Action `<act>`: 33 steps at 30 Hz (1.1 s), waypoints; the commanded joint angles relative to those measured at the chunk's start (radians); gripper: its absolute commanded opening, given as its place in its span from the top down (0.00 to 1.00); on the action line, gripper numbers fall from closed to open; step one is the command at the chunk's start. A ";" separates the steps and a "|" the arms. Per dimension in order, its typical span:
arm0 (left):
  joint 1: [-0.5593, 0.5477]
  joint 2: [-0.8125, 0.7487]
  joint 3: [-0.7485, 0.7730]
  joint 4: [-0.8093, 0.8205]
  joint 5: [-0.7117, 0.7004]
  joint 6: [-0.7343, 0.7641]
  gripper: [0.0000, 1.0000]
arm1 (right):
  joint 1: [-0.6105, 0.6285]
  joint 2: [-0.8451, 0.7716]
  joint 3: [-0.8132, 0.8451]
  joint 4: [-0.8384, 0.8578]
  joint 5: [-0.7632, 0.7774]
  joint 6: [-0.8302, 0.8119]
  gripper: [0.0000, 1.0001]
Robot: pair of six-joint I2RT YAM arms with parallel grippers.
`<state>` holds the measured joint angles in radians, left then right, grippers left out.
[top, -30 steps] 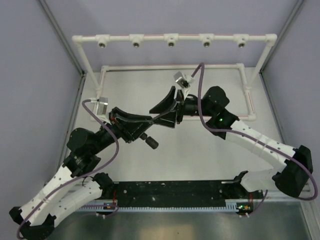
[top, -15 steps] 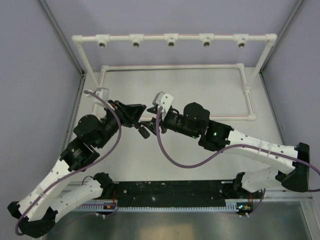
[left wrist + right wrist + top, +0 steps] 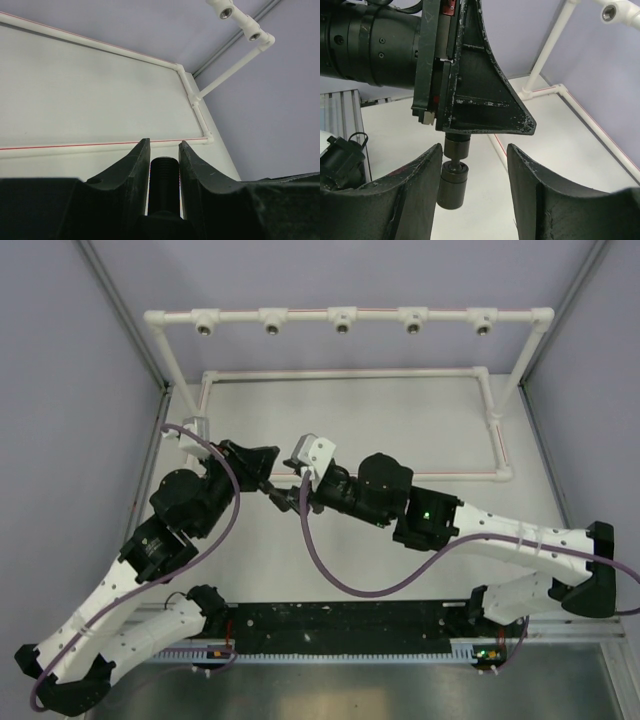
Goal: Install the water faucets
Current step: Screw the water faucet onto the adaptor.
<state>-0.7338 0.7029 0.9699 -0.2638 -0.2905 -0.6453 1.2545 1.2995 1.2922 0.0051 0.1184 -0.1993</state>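
Black plastic faucet (image 3: 454, 175) sits clamped in the left tool (image 3: 164, 147), the right tool (image 3: 474, 155) gaping open around it.

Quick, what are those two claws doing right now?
Left gripper: jaws closed on a black faucet.
Right gripper: jaws open, holding nothing.

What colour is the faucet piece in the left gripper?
Black faucet piece, best seen in the right wrist view.

Overhead view looks down from behind; wrist views peer past jaws; all share the pipe frame (image 3: 305, 314).
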 commanded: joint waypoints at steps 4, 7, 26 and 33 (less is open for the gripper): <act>0.002 -0.008 0.049 0.051 -0.053 -0.033 1.00 | 0.043 0.099 0.090 0.018 0.113 0.026 0.47; 0.002 -0.010 0.052 0.044 -0.056 -0.034 1.00 | 0.057 0.138 0.110 0.021 0.153 0.005 0.47; 0.002 -0.052 0.000 0.112 0.071 -0.033 1.00 | 0.057 0.129 0.069 0.042 0.006 -0.009 1.00; 0.002 -0.126 -0.115 0.365 0.454 -0.013 1.00 | -0.121 0.021 0.001 0.136 -0.572 0.289 1.00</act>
<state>-0.7319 0.6113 0.8875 -0.1635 -0.1333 -0.6472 1.2259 1.4185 1.3197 -0.0040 -0.0574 -0.1085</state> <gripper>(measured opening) 0.339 0.250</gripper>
